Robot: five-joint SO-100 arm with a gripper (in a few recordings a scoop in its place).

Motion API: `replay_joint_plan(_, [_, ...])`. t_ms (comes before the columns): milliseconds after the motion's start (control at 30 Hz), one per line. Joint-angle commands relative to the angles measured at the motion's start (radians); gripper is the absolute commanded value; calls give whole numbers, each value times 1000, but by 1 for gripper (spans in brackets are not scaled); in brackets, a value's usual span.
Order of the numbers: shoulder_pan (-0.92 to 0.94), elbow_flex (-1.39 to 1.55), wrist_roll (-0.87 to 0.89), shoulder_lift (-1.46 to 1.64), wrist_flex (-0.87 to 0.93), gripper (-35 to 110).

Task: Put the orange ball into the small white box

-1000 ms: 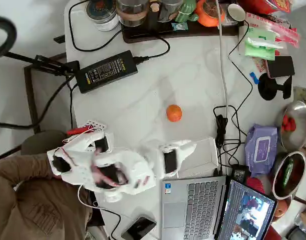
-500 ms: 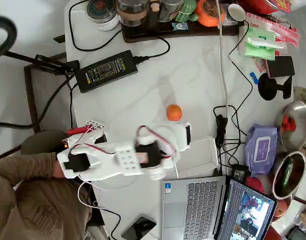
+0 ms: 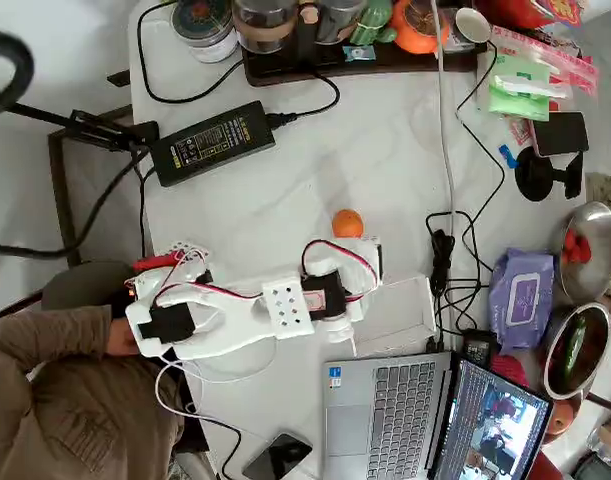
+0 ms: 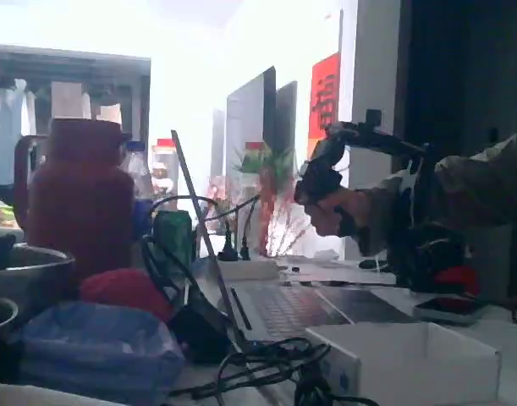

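Note:
The orange ball (image 3: 347, 220) lies on the white table, near its middle in the overhead view. My white arm reaches from the lower left, and its gripper (image 3: 353, 250) hangs right at the ball's near side, covering the ball's lower edge. From above the gripper's body hides the fingers, so I cannot see how the jaws stand. The small white box (image 3: 410, 312) sits just right of the gripper, partly under the arm, against the laptop. In the fixed view the box (image 4: 410, 359) is in the foreground and a person's arm (image 4: 351, 199) is a dark backlit shape behind it.
A laptop (image 3: 385, 410) stands below the box. Black cables (image 3: 453, 262) and a purple wipes pack (image 3: 522, 297) lie to its right, with metal bowls (image 3: 585, 240) beyond. A black power brick (image 3: 213, 142) lies upper left. A tray of jars (image 3: 355, 45) lines the top edge.
The arm has stretched out and swung up from over the box's left end toward the ball. The gripper now sits against the ball's near side. The ball has not moved.

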Motion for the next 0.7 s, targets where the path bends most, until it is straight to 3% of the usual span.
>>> replay_joint_plan(0, [-14,67,5,14,-5,4])
replay_joint_plan(233, [-12,206,5,15,-114,4])
replay_joint_plan(667, [6,213,9,12,-118,4])
